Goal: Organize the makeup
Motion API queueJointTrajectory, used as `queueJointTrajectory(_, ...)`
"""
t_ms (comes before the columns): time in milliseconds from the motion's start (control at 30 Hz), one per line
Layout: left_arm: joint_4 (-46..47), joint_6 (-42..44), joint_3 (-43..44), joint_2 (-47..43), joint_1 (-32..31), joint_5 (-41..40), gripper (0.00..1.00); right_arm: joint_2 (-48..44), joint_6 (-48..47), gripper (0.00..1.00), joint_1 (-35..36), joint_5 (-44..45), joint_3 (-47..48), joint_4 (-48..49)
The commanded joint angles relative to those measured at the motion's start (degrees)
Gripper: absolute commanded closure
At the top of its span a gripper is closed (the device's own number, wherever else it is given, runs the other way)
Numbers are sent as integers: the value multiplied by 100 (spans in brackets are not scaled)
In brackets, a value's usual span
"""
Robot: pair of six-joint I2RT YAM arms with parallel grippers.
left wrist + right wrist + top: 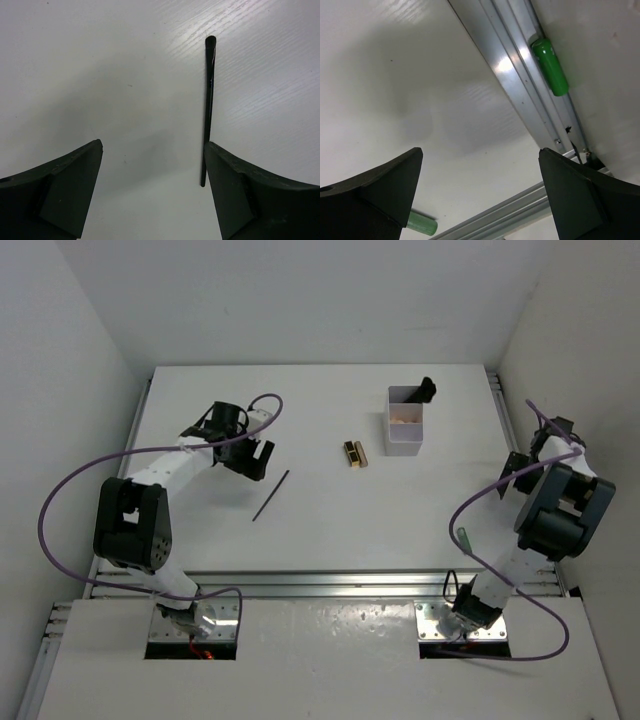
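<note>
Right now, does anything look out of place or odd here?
Yes. One green tube lies against the metal rail at the table's edge, apart from the box. A second tube pokes out from behind the right fingers, near another rail. Both look strayed from the middle of the table.

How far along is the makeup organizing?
Done: one black flared-head brush sits in the white compartmented box. In hand: nothing; left jaws open over a thin black stick. Left: that stick, the black-and-gold case, green tubes by the open right jaws.
</note>
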Motion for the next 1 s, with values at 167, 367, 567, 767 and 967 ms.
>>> queueJointTrajectory(167, -49, 65, 84, -112, -58, -40, 11, -186, 280, 7, -2, 341, 302, -35)
queueJointTrajectory(367, -49, 65, 84, -112, -58, -40, 11, -965, 2341, 4, -11, 437, -495, 421)
queueJointTrajectory(567, -49, 117, 32, -112, -58, 13, 11, -1609, 4788, 1, -143, 1017, -1629, 975)
queueJointTrajectory(767, -49, 118, -21, -165, -58, 13, 11, -1866, 5222, 1, -283, 1968, -2017, 1405)
queueJointTrajectory(967, -49, 118, -21, -103, -58, 13, 11, -1513, 3324, 3, 23, 711, -1542, 1528)
